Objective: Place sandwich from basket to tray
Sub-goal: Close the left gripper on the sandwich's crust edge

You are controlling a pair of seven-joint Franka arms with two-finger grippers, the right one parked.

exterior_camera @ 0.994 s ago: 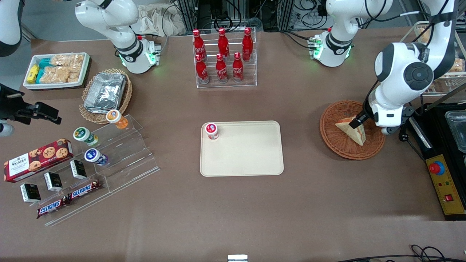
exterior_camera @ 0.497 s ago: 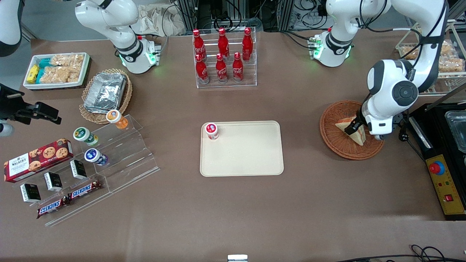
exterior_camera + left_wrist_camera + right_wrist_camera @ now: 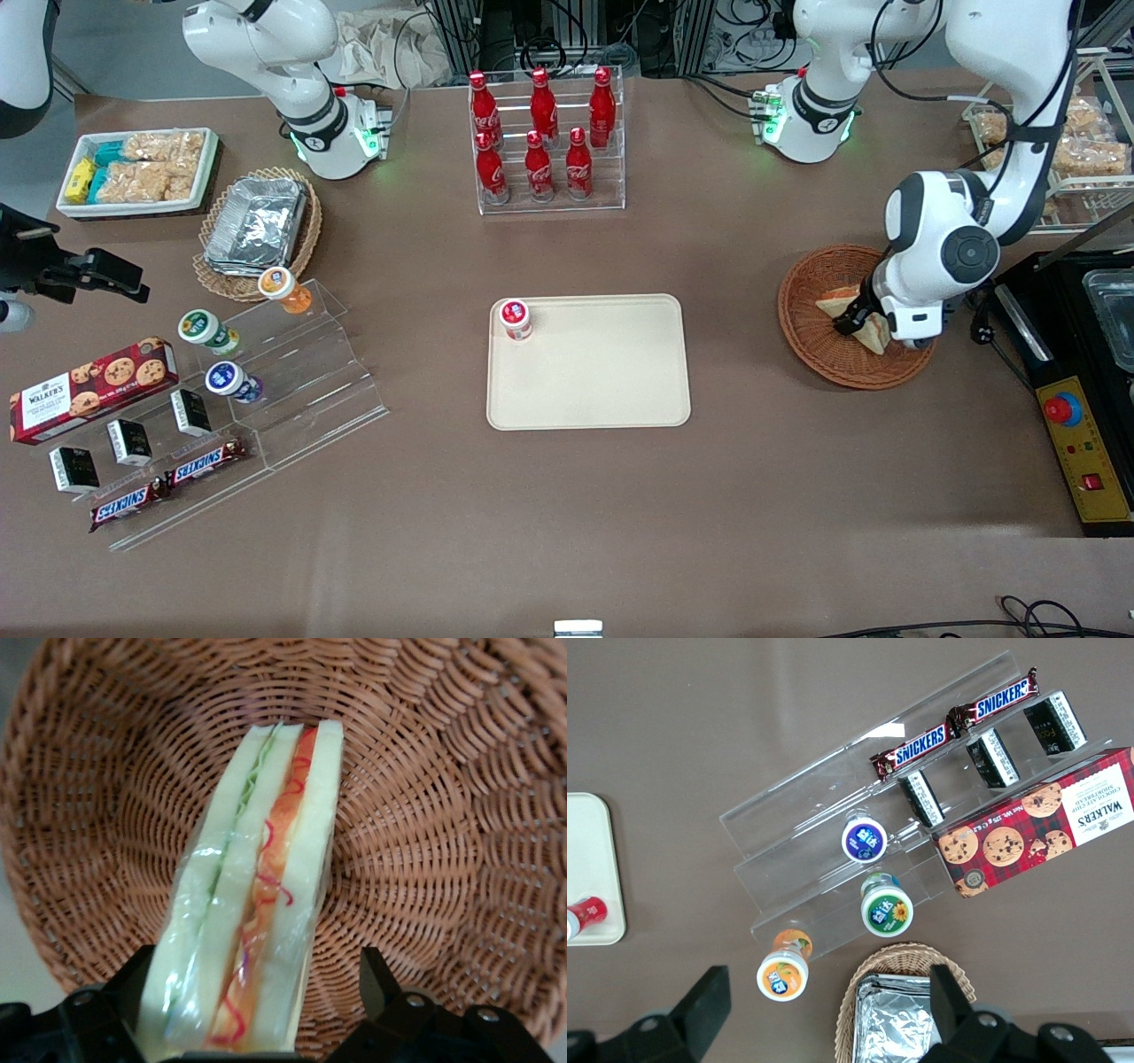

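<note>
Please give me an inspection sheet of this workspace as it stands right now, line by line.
Surface: brown table, flat, no spills seen.
Job's things: sandwich in clear wrap, lying in the reddish wicker basket; beige tray nearer the table's middle, not yet holding the sandwich.
Clutter: small red-capped cup on the tray's corner; cola bottles in a clear rack; foil container in a tan basket; acrylic stand with cups and Snickers bars; cookie box; white snack bin.
Grippers: gripper down in the basket, fingers open either side of the sandwich.
Cables: black cables at the table's near edge.
Surroundings: yellow emergency stop box with a red button.
</note>
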